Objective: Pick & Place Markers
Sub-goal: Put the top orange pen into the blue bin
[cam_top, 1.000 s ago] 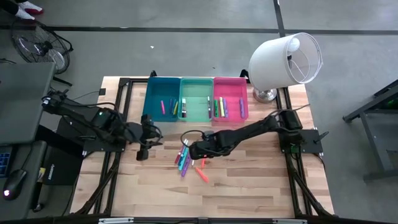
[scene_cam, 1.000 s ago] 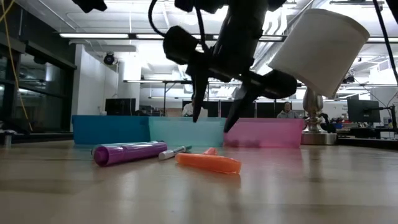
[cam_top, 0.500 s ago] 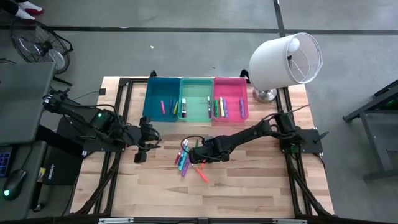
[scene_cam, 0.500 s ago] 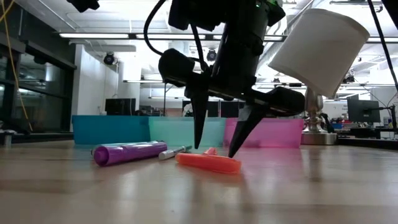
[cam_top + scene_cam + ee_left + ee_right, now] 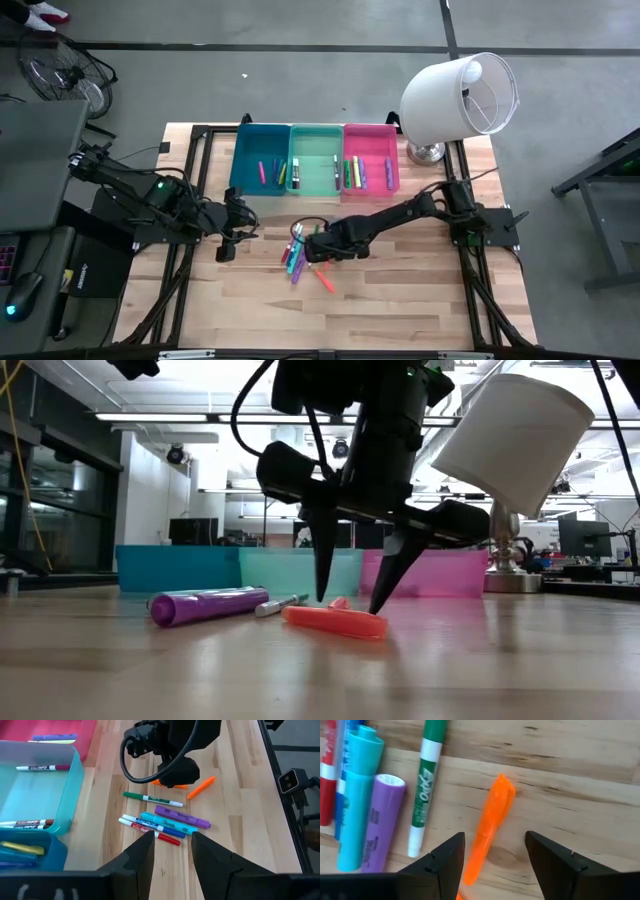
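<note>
The right gripper (image 5: 350,605) hung low over the middle of the worktop (image 5: 400,300), its two fingers (image 5: 445,865) spread apart and pointing down on either side of an orange marker (image 5: 487,827), tips just above the wood and nothing clamped between them. A second orange marker (image 5: 335,622) lay flat just in front of those fingertips in the low view (whether a tip touched it I could not tell). Just beside the first orange marker lay a loose cluster of markers: a green-and-white one (image 5: 425,785), a purple one (image 5: 377,822), a teal one (image 5: 355,795) and a red one (image 5: 167,838), all lying flat and close together. Towards the far edge of the worktop stood three bins in a row, blue bin (image 5: 248,145), mint green bin (image 5: 315,140) and pink bin (image 5: 372,138), each with a few markers in it. A white lamp (image 5: 455,95) stood at the far right corner. The left gripper (image 5: 172,850) waited near the left edge, fingers parted and empty.
</note>
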`<state>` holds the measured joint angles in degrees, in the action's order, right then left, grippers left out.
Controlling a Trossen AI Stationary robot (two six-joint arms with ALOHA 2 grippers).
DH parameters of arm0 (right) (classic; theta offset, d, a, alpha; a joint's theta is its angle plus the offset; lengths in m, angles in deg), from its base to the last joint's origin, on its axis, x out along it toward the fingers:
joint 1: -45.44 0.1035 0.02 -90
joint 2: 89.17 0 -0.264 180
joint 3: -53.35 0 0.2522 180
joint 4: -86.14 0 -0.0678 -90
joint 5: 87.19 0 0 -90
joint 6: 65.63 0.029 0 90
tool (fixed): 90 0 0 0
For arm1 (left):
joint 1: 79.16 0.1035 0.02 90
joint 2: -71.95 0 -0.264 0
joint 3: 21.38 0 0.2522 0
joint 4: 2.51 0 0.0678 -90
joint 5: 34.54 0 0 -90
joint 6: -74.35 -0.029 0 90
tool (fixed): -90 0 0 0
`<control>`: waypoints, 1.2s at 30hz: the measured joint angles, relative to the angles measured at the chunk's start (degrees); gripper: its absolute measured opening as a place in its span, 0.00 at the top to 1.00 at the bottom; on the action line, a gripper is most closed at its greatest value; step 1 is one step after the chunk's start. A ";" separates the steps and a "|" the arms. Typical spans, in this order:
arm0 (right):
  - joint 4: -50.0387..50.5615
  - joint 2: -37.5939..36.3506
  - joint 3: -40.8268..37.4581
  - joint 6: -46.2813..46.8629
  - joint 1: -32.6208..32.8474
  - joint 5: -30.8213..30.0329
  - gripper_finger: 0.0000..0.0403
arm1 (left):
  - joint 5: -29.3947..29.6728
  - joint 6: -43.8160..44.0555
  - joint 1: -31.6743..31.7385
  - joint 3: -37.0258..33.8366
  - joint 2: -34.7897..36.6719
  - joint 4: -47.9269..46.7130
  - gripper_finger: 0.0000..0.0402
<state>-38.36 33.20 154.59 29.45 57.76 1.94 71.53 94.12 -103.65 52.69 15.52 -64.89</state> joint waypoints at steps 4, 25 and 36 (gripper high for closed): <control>4.24 0.00 0.00 -1.44 0.01 1.84 0.52 | 0.00 -0.38 0.01 0.00 0.00 0.00 0.68; 10.40 0.09 -0.22 -34.78 -1.39 3.30 0.58 | -0.48 0.46 0.02 0.04 0.00 -2.60 0.68; 5.29 0.16 -0.39 -52.33 -2.52 -1.18 0.58 | -0.22 0.48 0.02 0.04 0.00 -2.12 0.68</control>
<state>-33.08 33.36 154.20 -22.89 55.24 0.76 71.31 94.60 -103.62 52.73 15.52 -67.01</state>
